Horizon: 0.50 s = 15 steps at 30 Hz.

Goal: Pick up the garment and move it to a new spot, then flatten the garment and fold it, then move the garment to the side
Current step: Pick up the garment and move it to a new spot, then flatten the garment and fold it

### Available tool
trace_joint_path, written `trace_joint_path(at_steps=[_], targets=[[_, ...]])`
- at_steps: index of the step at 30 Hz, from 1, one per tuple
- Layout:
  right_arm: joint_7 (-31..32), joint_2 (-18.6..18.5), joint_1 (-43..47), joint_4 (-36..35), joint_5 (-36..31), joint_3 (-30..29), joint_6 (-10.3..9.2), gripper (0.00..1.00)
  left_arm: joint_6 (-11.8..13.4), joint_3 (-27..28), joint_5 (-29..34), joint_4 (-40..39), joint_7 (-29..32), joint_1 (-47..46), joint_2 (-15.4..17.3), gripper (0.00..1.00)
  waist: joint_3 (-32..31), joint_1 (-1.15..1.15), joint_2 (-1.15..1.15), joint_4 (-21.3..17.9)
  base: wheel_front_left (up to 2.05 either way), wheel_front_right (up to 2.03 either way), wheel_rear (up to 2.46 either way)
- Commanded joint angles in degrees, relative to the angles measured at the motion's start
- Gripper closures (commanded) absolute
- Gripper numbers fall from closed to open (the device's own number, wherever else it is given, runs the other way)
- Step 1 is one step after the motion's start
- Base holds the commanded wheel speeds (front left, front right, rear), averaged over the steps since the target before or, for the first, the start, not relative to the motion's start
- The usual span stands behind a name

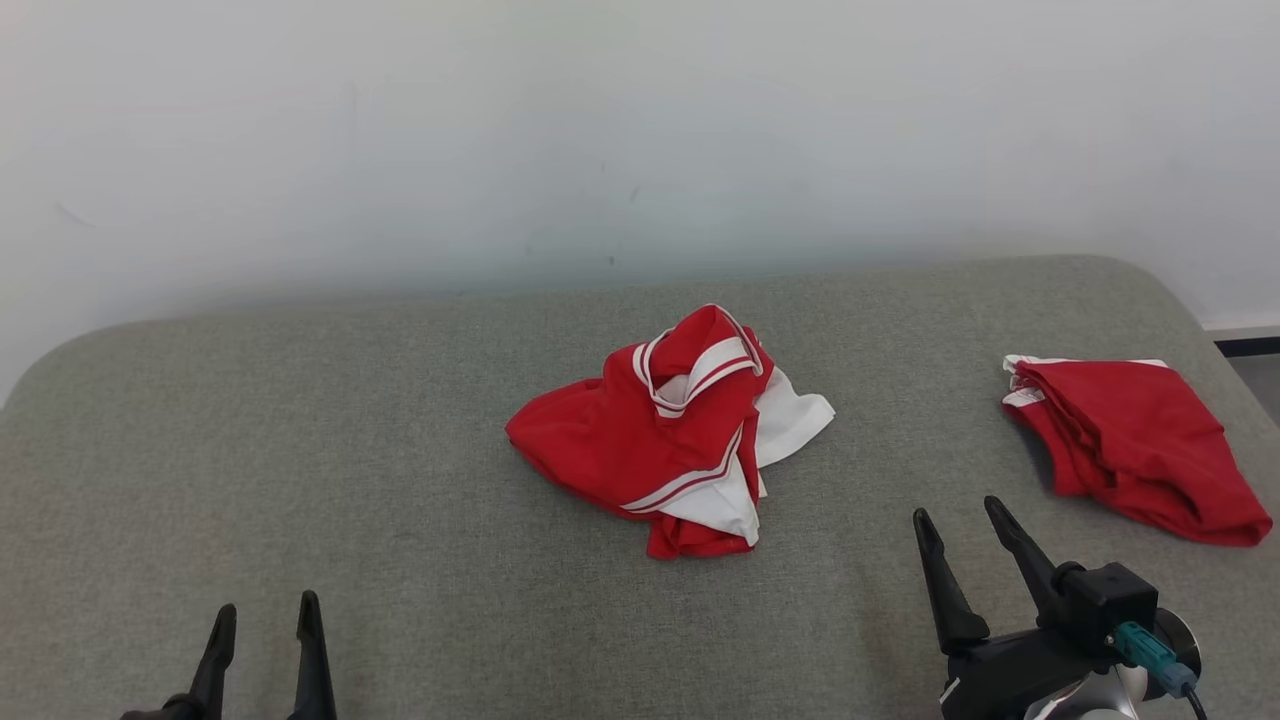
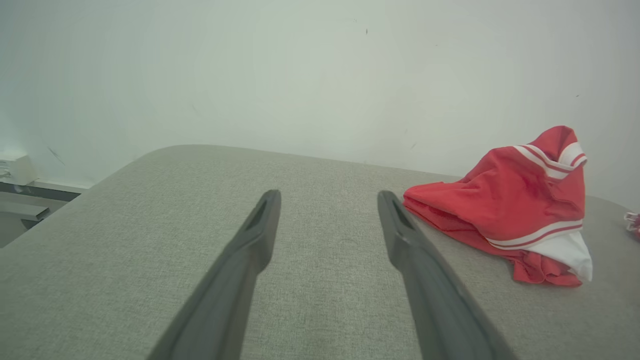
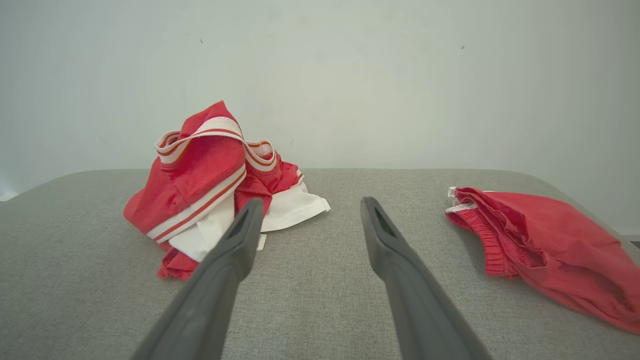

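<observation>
A crumpled red and white garment (image 1: 672, 435) with striped trim lies bunched in the middle of the grey padded surface (image 1: 300, 420). The left wrist view has this garment (image 2: 515, 200) at its right, and the right wrist view has the garment (image 3: 210, 185) at its left. My left gripper (image 1: 265, 612) stands open at the lower left, well short of the garment, with nothing between its fingers (image 2: 260, 225). At the lower right my right gripper (image 1: 958, 515) is open too, empty, a little to the right of the garment and nearer me, its fingers (image 3: 245, 230) pointing past the cloth's edge.
A second red garment (image 1: 1130, 440) lies folded at the right side of the surface, also seen in the right wrist view as a red heap (image 3: 545, 245). A pale wall (image 1: 600, 130) rises behind the surface. The surface's rounded corners fall away at far left and right.
</observation>
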Motion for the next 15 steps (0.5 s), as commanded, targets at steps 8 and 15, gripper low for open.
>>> trace_joint_path(at_steps=[8,15], targets=[[-0.2,0.2,0.7,0.4,-0.1,-0.1,-0.17,0.0,-0.8,0.5,1.3,0.0,0.0,-1.0,-0.7,0.0,0.2,0.0,0.0,0.2,0.0,0.0,0.0],[0.4,0.9,0.5,0.7,-1.0,-0.2,-0.17,0.0,-1.4,0.7,1.7,0.7,0.0,-1.8,-1.2,0.0,0.5,0.0,0.0,0.6,0.0,0.0,0.0]])
